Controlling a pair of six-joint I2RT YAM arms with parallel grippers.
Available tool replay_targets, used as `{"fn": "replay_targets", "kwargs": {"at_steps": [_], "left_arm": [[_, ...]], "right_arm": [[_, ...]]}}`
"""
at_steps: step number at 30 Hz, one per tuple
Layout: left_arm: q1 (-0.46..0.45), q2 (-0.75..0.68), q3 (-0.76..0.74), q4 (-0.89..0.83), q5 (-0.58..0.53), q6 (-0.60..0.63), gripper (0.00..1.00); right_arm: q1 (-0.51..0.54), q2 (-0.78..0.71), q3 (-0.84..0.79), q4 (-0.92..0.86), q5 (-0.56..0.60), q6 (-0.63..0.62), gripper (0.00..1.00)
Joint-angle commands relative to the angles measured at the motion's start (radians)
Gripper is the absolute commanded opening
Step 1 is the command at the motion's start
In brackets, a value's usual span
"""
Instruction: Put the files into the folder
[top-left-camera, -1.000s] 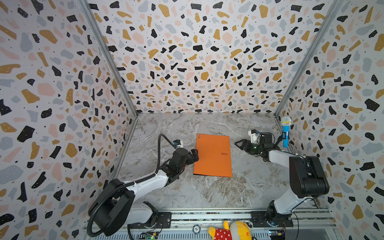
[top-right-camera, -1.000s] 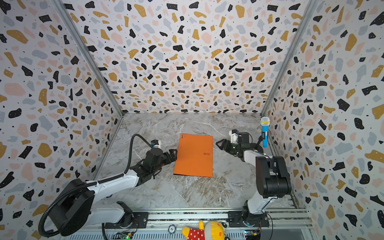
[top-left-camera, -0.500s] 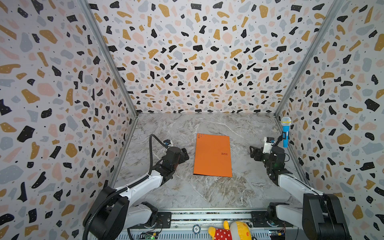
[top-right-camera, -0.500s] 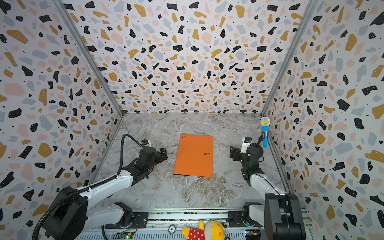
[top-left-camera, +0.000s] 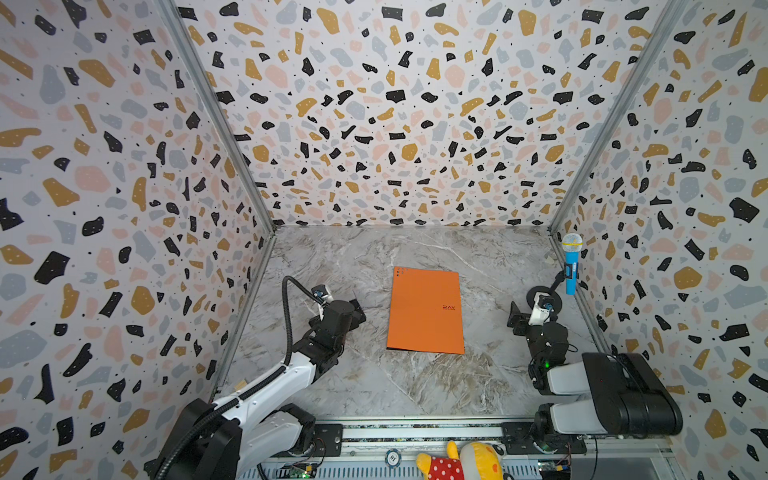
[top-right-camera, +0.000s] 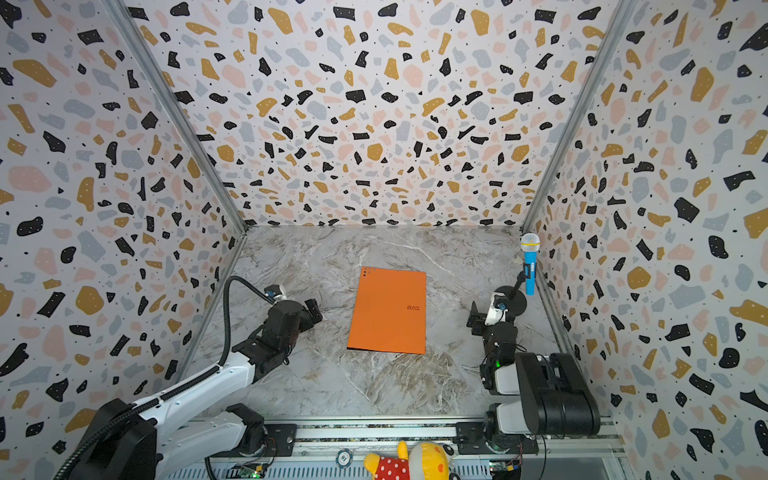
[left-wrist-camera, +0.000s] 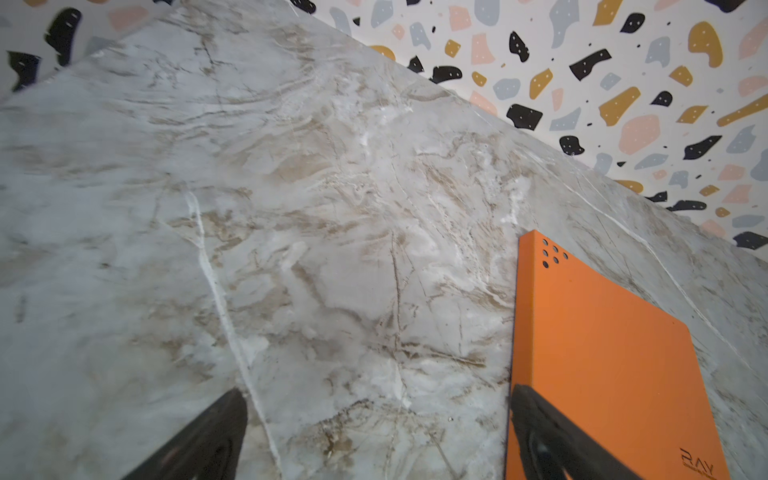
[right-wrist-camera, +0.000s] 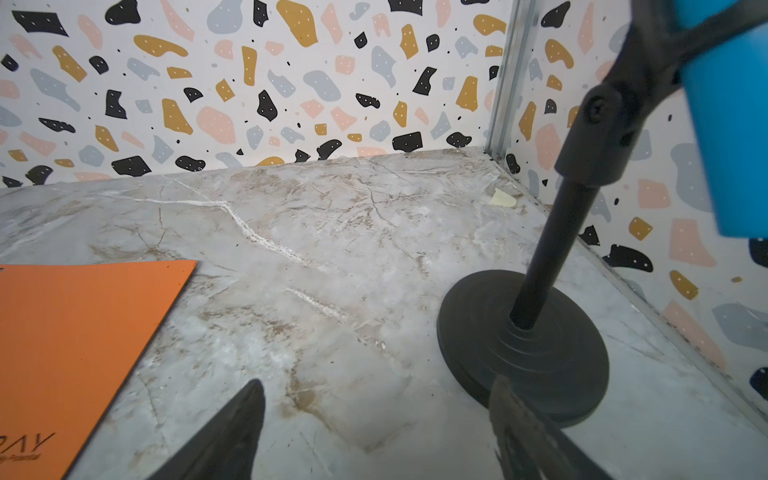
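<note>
The orange folder (top-left-camera: 426, 309) (top-right-camera: 388, 309) lies closed and flat in the middle of the marble table, logo side up. The files are out of view in every frame. My left gripper (top-left-camera: 356, 309) (top-right-camera: 313, 309) hovers to the left of the folder, apart from it, open and holding nothing. In the left wrist view the left gripper (left-wrist-camera: 376, 399) has one finger over the folder's (left-wrist-camera: 602, 353) long edge. My right gripper (top-left-camera: 519, 318) (top-right-camera: 477, 320) is right of the folder, open and holding nothing. In the right wrist view the right gripper (right-wrist-camera: 376, 386) sits between the folder (right-wrist-camera: 75, 332) and a stand.
A blue toy microphone (top-left-camera: 571, 266) (top-right-camera: 530, 266) stands on a black round-based stand (right-wrist-camera: 540, 353) by the right wall, close to my right gripper. A yellow plush toy (top-left-camera: 461, 461) (top-right-camera: 409, 461) lies on the front rail. Patterned walls enclose three sides.
Both arms have drawn back from the folder's edges towards the front and sides. The right gripper's jaws have spread wider. The folder has not moved.
</note>
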Motion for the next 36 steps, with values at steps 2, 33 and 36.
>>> {"fn": "replay_targets", "kwargs": {"at_steps": [2, 33, 36], "left_arm": [[0.015, -0.065, -0.008, -0.053, -0.235, 0.036, 1.0], [0.319, 0.246, -0.361, 1.178, -0.218, 0.601, 1.0], [0.319, 0.259, -0.353, 1.163, -0.121, 0.635, 1.0]], "right_arm": [[0.032, 0.026, 0.121, -0.068, -0.019, -0.073, 0.88], [0.044, 0.029, 0.121, -0.059, -0.003, -0.077, 0.99], [0.044, 0.029, 0.121, -0.059, -0.003, -0.077, 0.99]]}}
